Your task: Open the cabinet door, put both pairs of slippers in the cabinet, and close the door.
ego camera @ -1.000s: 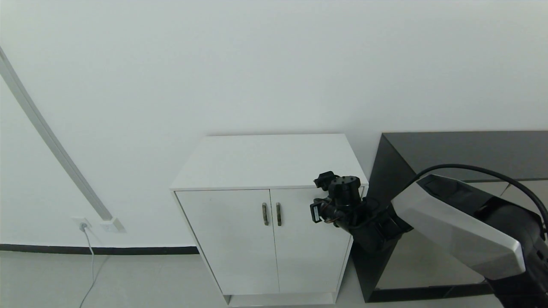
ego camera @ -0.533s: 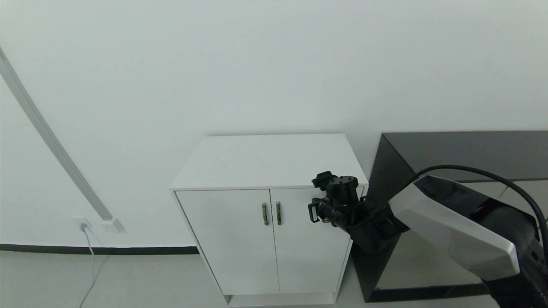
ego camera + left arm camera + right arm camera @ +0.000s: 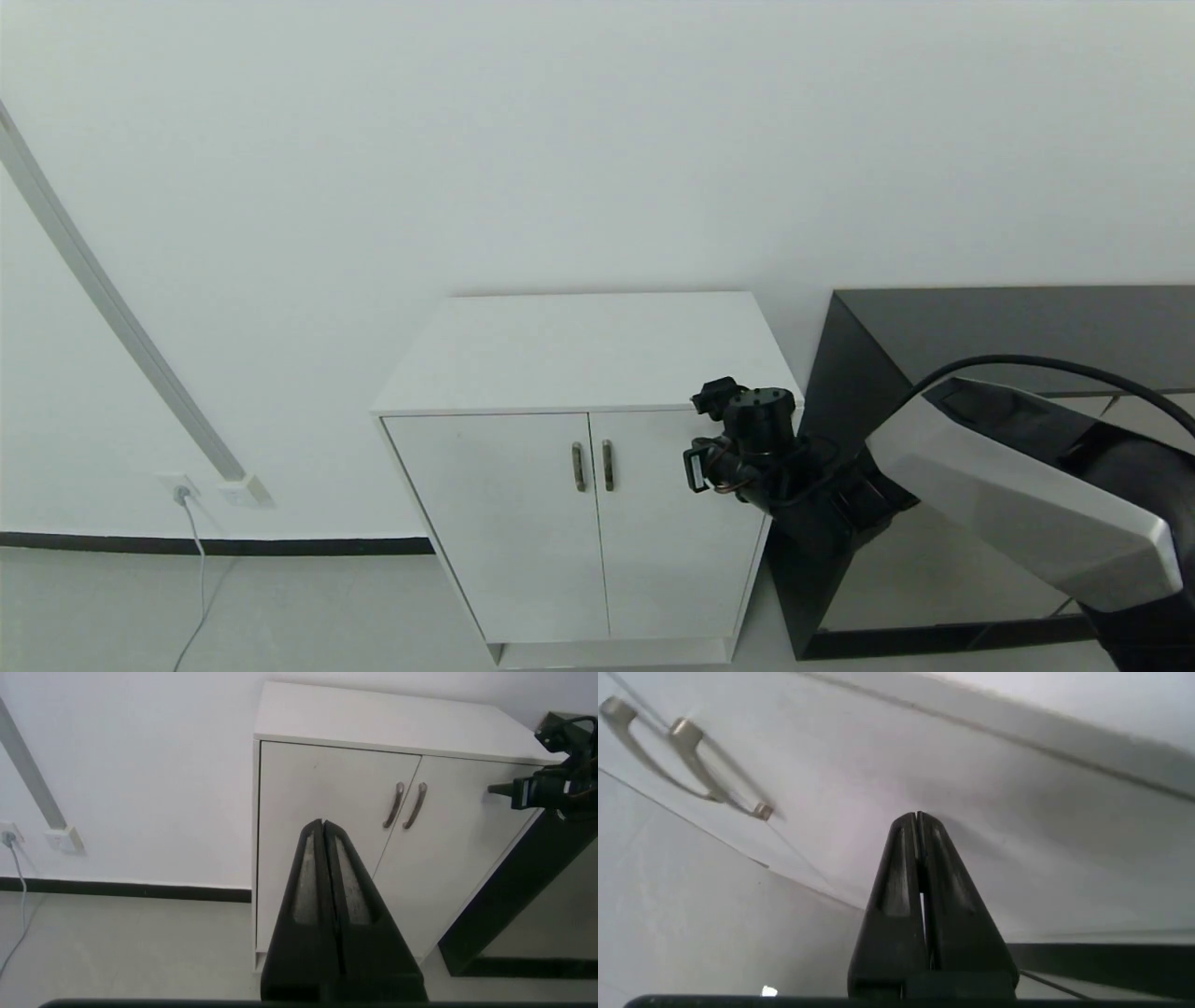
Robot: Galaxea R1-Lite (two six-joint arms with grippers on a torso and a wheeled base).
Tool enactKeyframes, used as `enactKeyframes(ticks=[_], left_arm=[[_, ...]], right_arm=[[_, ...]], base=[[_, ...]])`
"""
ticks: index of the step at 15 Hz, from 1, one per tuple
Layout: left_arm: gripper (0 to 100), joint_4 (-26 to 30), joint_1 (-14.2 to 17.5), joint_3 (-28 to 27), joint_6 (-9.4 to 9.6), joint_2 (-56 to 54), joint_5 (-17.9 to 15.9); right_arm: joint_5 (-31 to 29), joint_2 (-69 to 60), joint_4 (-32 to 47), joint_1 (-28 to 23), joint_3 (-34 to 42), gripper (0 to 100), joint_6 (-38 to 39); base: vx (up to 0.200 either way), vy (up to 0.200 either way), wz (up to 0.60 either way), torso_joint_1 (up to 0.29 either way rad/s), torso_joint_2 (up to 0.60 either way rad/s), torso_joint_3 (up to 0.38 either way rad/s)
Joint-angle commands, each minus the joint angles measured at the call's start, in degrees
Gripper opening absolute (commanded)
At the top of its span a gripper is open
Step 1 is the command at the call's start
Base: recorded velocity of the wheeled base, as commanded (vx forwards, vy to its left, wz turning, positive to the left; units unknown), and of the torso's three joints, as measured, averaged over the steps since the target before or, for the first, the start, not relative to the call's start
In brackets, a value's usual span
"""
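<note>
The white cabinet (image 3: 579,350) stands against the wall with both doors closed. Two metal handles (image 3: 593,467) sit side by side at the middle seam. My right arm (image 3: 747,448) is in front of the upper outer part of the right door (image 3: 672,551). In the right wrist view my right gripper (image 3: 918,817) is shut and empty, its tips close to the door face, with the handles (image 3: 687,761) off to one side. My left gripper (image 3: 322,826) is shut and empty, held back from the cabinet (image 3: 374,719) and facing the left door (image 3: 322,784).
A dark glossy unit (image 3: 980,327) stands right beside the cabinet. On the left wall are a slanted cable duct (image 3: 112,308) and a socket with a plugged-in cord (image 3: 179,490). Grey floor (image 3: 280,607) lies in front.
My right wrist first edged left, then shifted slightly right and down in front of the right door. The doors stay closed.
</note>
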Motion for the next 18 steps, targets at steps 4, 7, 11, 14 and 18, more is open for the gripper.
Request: enactKeyframes(ticks=[4,7,11,14,18], left_arm=[[0,0.0,0.0,0.0,-0.04,0.1,0.0],[0,0.0,0.0,0.0,-0.13,0.1,0.0],[0,0.0,0.0,0.0,-0.13,0.1,0.0],[0,0.0,0.0,0.0,-0.13,0.1,0.0],[0,0.0,0.0,0.0,-0.13,0.1,0.0]], right_arm=[[-2.0,-9.0,-5.4,-0.6,13.1,0,0.1],[-2.4,-15.8,-6.7,-1.8,19.8,0,0.0],[-2.5,-27.1,-6.7,-5.8,30.7,0,0.0],[-2.4,-36.3,-6.8,-10.2,40.1,0,0.1],[-1.8,-49.5,-7.5,-15.2,50.4,0,-0.2]], base=[[0.000,0.000,0.00,0.000,0.00,0.000],[0.000,0.000,0.00,0.000,0.00,0.000],[0.000,0.000,0.00,0.000,0.00,0.000],[0.000,0.000,0.00,0.000,0.00,0.000],[0.000,0.000,0.00,0.000,0.00,0.000]])
